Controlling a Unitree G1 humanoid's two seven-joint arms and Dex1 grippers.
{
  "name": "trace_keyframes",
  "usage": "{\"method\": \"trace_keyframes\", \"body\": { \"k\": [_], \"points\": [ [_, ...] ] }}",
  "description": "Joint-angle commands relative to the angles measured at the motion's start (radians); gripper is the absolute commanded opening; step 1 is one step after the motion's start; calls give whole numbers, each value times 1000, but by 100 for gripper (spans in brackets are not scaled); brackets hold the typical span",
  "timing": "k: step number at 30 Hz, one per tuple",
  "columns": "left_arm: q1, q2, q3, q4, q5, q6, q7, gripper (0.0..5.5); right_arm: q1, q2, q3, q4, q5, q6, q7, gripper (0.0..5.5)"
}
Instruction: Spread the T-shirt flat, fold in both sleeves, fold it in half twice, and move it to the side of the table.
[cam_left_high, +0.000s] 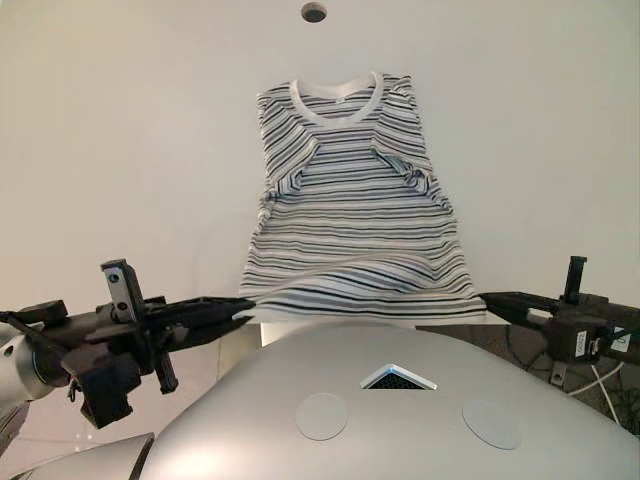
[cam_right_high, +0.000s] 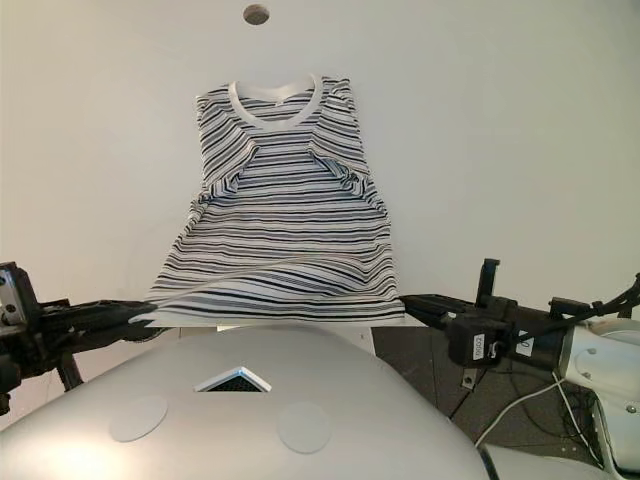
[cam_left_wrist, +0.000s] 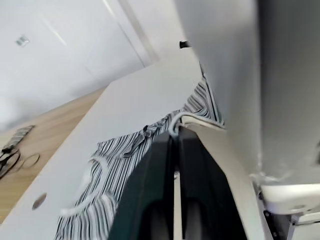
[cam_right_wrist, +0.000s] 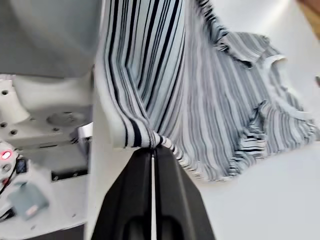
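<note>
**Striped T-shirt pinched at both hem corners**

The T-shirt (cam_left_high: 350, 210), striped dark and white, is laid out on the white table (cam_left_high: 120, 150) in the centre of the left eye frame. Its white collar is turned toward the top of the frame, and its hem is set at the table's near edge, in the lower centre. Both sleeves are folded in over the chest. The left gripper (cam_left_high: 245, 305) is seen at the lower left, its fingers pressed together on the left corner of the hem. The right gripper (cam_left_high: 487, 297) is seen at the lower right, likewise closed on the right corner of the hem. In both wrist views the cloth is bunched where it is pinched. A shallow ripple is carried across the lower cloth between the two grippers. A round hole (cam_left_high: 314, 12) is seen in the table at the top centre, just beyond the collar.
</note>
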Motion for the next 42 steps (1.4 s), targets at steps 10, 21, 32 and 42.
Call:
{"method": "trace_keyframes", "body": {
  "k": [10, 21, 32, 42],
  "points": [
    [-942, -373, -313, 447, 549, 270, 279, 0, -888, 68, 436, 294, -202, 418, -315, 2],
    [-1327, -499, -454, 998, 770, 171, 349, 0, -1362, 228, 628, 895, -304, 378, -336, 2],
    [-1675, -648, -635, 1712, 1040, 76, 654, 136, -1658, 445, 676, 1633, -413, 151, -507, 77],
    [-1719, -687, -461, 1783, 889, -19, 974, 278, -1719, 525, 378, 1793, -169, 71, -640, 116]
  ]
}}
